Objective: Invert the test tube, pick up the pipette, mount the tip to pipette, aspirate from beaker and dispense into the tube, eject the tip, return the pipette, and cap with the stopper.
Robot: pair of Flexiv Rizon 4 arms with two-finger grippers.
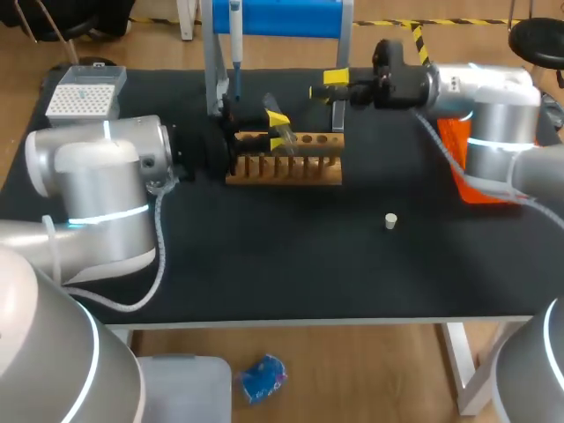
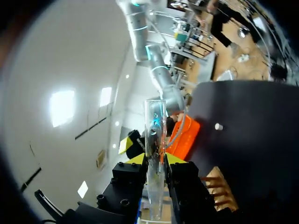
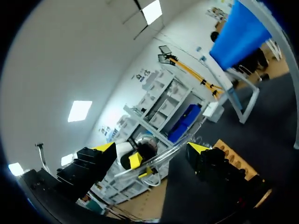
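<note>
Pinching the glass tube (image 2: 155,135) from two sides, the left gripper (image 2: 155,159) holds it just above the left part of the wooden rack (image 1: 286,166). The right gripper (image 1: 328,85) is behind the rack's right end, its fingers spread wide. The small stopper (image 1: 390,220) lies on the table in front of the rack, to its right. The pipette (image 1: 235,40) hangs behind the rack's left end.

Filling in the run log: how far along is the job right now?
Nothing looks finished yet. In hand: the left gripper is shut on the test tube by the rack; the right gripper is open. Left: the pipette hangs on its stand, and the stopper lies loose on the table.
</note>
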